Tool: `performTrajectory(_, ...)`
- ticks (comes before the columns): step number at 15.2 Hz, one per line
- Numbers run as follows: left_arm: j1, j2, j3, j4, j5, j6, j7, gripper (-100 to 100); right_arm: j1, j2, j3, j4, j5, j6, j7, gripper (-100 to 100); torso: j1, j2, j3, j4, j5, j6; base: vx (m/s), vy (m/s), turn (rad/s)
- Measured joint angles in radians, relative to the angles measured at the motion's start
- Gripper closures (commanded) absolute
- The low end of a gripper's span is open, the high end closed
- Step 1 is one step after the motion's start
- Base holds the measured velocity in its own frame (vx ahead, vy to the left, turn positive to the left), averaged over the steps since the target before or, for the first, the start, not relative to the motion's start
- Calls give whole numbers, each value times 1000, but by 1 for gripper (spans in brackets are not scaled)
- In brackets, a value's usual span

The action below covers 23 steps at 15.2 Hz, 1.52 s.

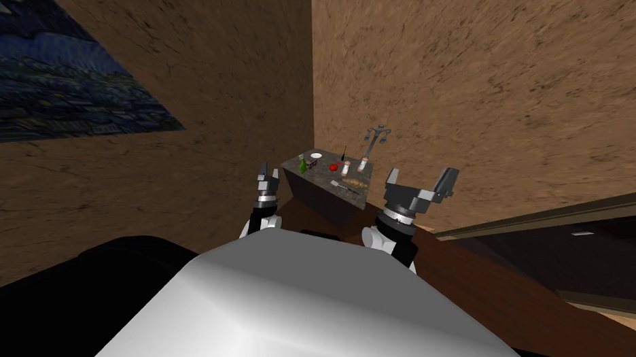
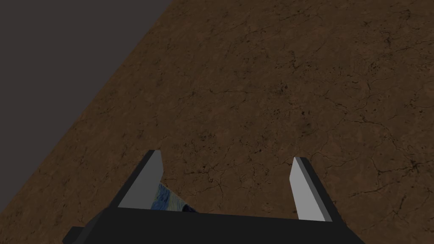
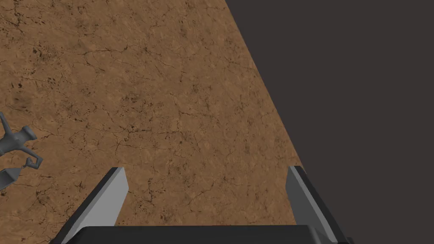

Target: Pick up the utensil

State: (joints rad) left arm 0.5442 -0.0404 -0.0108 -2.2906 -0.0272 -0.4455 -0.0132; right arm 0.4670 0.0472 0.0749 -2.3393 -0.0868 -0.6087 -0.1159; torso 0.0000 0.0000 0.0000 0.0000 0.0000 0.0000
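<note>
A small dark-topped table (image 1: 310, 174) stands in the corner ahead of me. On it lies a thin utensil (image 1: 343, 186) with a pale head and dark handle, near the table's front right. My left gripper (image 1: 265, 169) is raised left of the table, fingers open, nothing between them; its wrist view shows the open left gripper (image 2: 226, 186). My right gripper (image 1: 420, 182) is raised right of the table, also open and empty, as the right gripper (image 3: 207, 195) shows in its wrist view. Both are well short of the utensil.
The table also carries a green bottle (image 1: 302, 165), a white plate (image 1: 316, 155), a red tomato (image 1: 333, 167), two shakers (image 1: 362, 164) and a flat tan item (image 1: 352, 181). A grey branched stand (image 1: 374, 136) rises from the back of its top. A dark doorway (image 1: 578, 248) lies at right, a painting (image 1: 49, 91) at left.
</note>
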Motion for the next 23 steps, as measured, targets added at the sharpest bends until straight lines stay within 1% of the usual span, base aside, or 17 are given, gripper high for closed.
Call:
performTrajectory(4,0,0,0,0,0,0,0,0,12,-73,11,15,2,-2,9,-100,2,0,0,0,0,0,-4,37,25)
performTrajectory(6,0,0,0,0,0,0,0,0,15,-115,15,32,2,-2,14,-100,3,0,0,0,1,0,-3,50,34)
performTrajectory(9,0,0,0,0,0,0,0,0,28,-178,32,48,6,4,30,-100,4,0,0,0,1,0,-5,59,42)
performTrajectory(12,0,0,0,0,0,0,0,0,45,-250,44,74,7,7,43,-100,5,0,0,0,1,0,-2,62,36)
performTrajectory(15,0,0,0,0,0,0,0,0,57,-308,61,100,11,5,59,-100,5,0,0,0,1,0,-1,72,60)
performTrajectory(16,0,0,0,0,0,0,0,0,76,-332,71,105,13,3,66,-100,6,1,0,0,1,0,-3,82,57)
performTrajectory(17,0,0,0,0,0,0,0,0,82,-355,79,115,15,3,74,-100,6,0,0,0,1,0,-3,53,9)
performTrajectory(18,0,0,0,0,0,0,0,0,78,-371,82,122,15,7,78,-100,5,0,0,0,1,0,0,64,50)
performTrajectory(21,0,0,0,0,0,0,0,0,90,-429,100,154,20,9,96,-100,4,0,0,0,1,0,5,67,46)
performTrajectory(23,0,0,0,0,0,0,0,0,97,-474,109,171,19,20,106,-100,5,0,0,0,1,0,1,65,48)
